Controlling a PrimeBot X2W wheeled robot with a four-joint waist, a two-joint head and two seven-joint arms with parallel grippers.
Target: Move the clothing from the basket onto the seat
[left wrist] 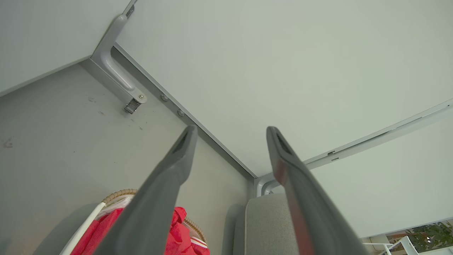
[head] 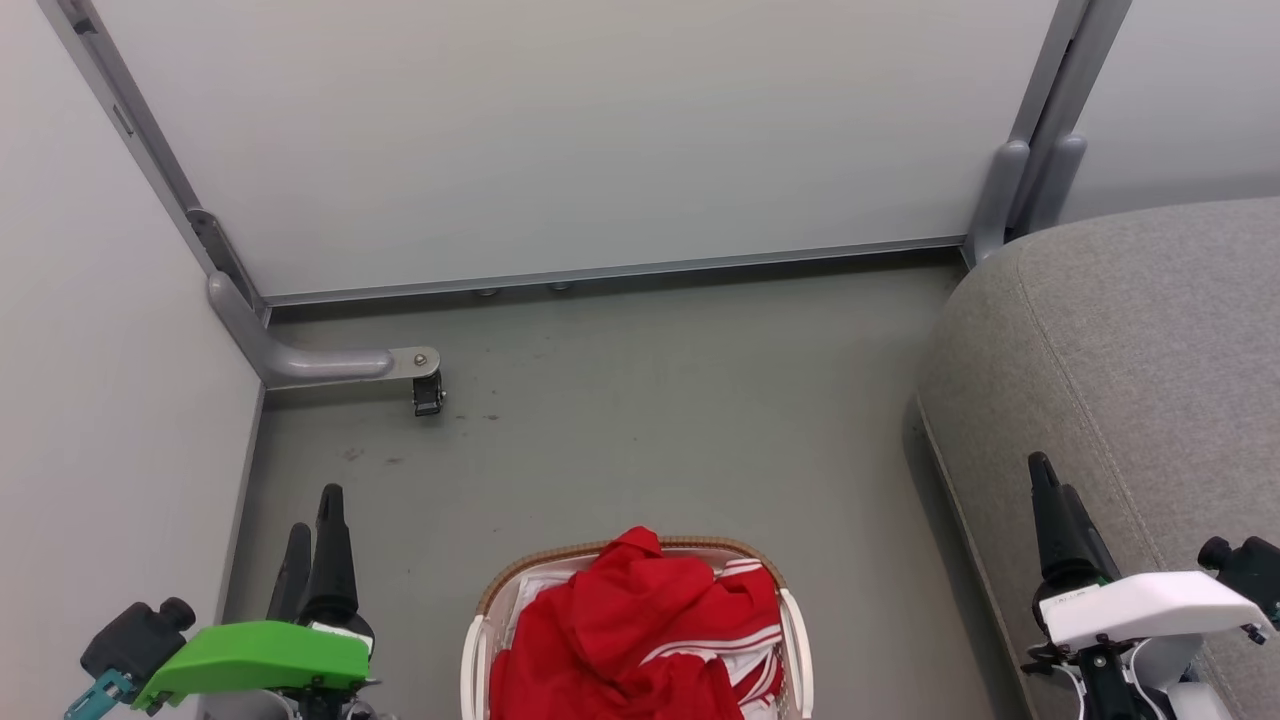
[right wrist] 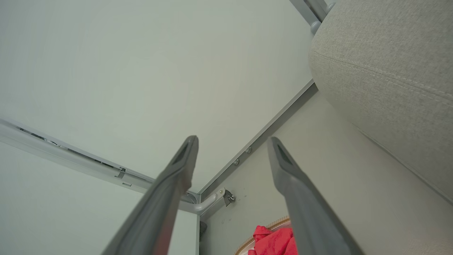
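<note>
Bulging from the basket [head: 473, 655], crumpled red clothing [head: 625, 620] shows white stripes.

The clothing [head: 630, 620] is soft cloth with a faint sheen; the basket [head: 472, 650] is smooth plastic with a woven-look rim. The seat [head: 1130, 340] is matt, coarse-weave fabric, the floor [head: 650, 400] matt and scuffed.

No text, number, brand or sign legible. Tiny grey marking [head: 1064, 597] seen on white wrist cover [head: 1150, 605] of right gripper [head: 1052, 478]; too small to be read.
</note>
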